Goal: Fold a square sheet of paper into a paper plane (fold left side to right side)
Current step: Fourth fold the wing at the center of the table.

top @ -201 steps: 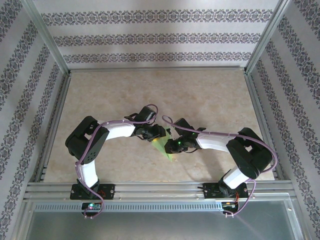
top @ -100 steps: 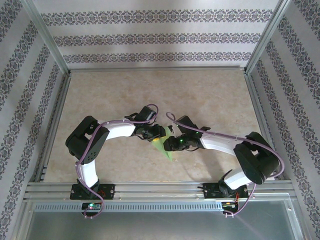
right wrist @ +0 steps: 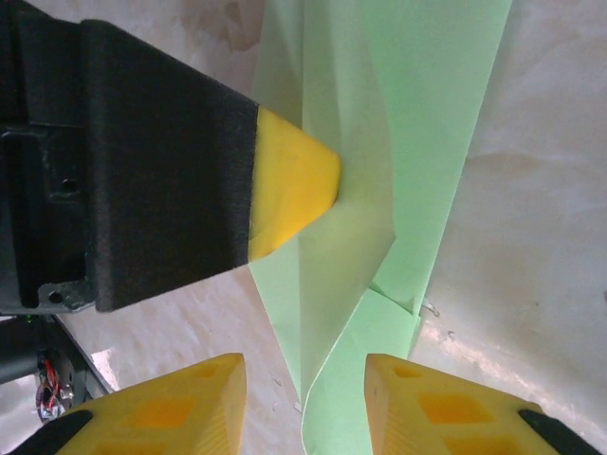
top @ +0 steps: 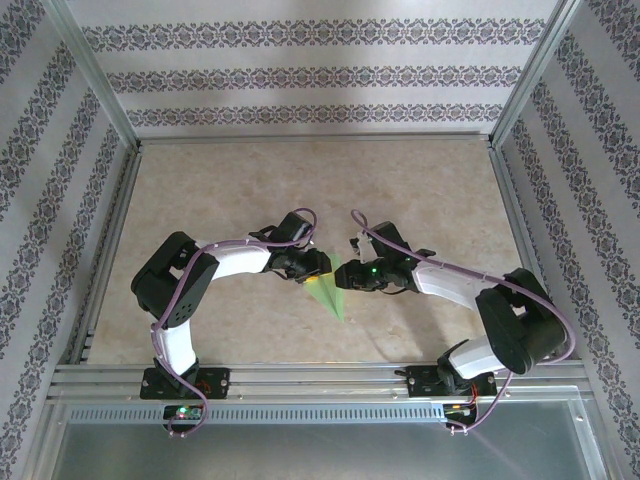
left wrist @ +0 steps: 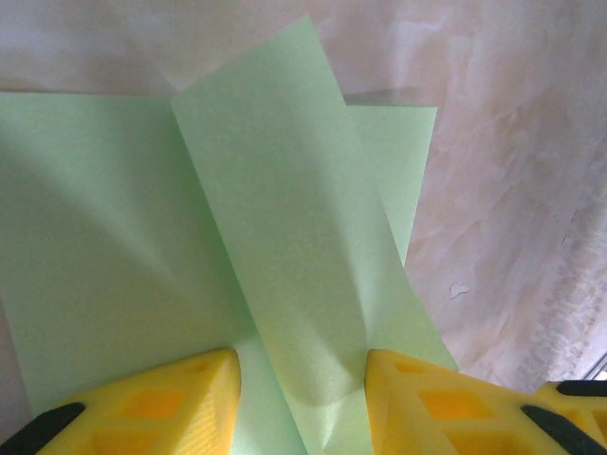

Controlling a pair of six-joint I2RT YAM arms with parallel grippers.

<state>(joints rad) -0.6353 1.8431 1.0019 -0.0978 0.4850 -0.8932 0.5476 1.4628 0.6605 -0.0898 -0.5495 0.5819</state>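
The light green sheet of paper (top: pixel 329 293), folded into a narrow pointed shape, lies mid-table with its tip toward the near edge. My left gripper (top: pixel 317 266) is open and rests its yellow tips on the paper's upper left part. In the left wrist view a raised folded flap (left wrist: pixel 285 218) stands in the gap of that gripper (left wrist: pixel 302 365). My right gripper (top: pixel 346 277) hovers just right of the paper, open. In the right wrist view the paper's loose edge (right wrist: pixel 417 142) runs down between the spread fingers of this gripper (right wrist: pixel 305 370), touching neither, while the left arm's fingertip (right wrist: pixel 294 180) presses on the sheet.
The marbled tabletop (top: pixel 300 190) is bordered by metal rails (top: pixel 110 240) on the left, right and near sides, with patterned walls behind them. Both arms bend inward from their bases (top: pixel 185 385) at the near edge and meet over the middle.
My right gripper has opened, let go of the paper and drawn back up and to the right. The paper's tip now lies uncovered. The left arm has stayed put.
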